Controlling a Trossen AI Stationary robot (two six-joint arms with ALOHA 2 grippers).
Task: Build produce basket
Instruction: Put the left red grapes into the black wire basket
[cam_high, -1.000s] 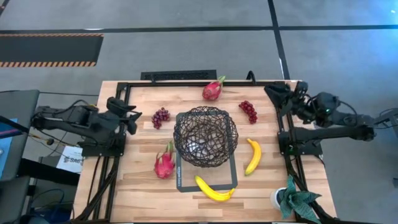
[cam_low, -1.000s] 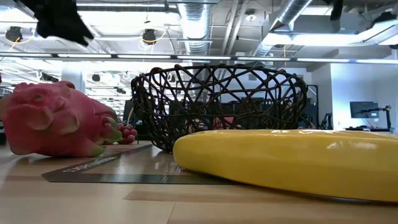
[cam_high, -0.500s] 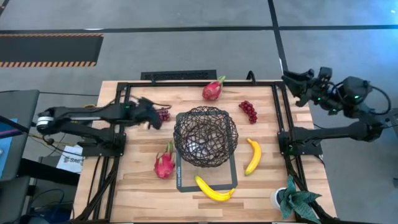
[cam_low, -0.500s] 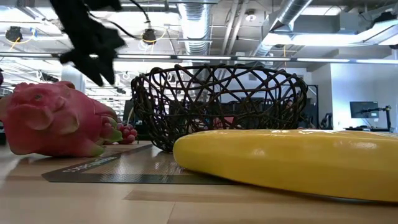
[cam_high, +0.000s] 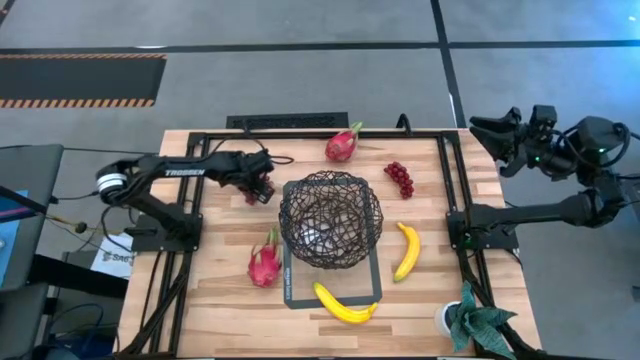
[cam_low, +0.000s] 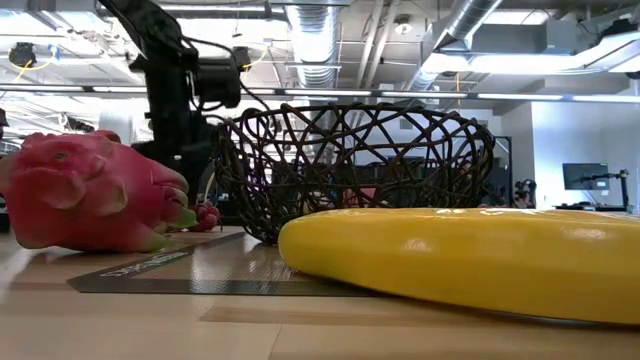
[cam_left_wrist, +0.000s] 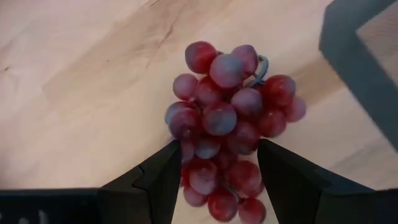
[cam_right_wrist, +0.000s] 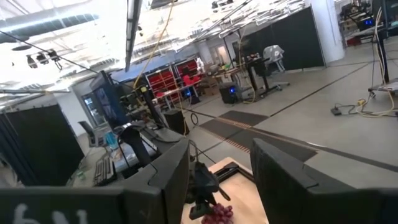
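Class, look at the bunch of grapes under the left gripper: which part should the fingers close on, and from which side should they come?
Come straight down from above, as the left gripper is placed now, fingers open astride the grapes. Close on the wide middle of the bunch: it lies flat on the table, a low lumpy mound, and its stem is too small to pinch safely.

Industrial lab or workshop: exposed ceiling ducts (cam_low: 312, 35), concrete floor (cam_right_wrist: 323, 124) with cables, red storage racks (cam_right_wrist: 180, 78), workstations.
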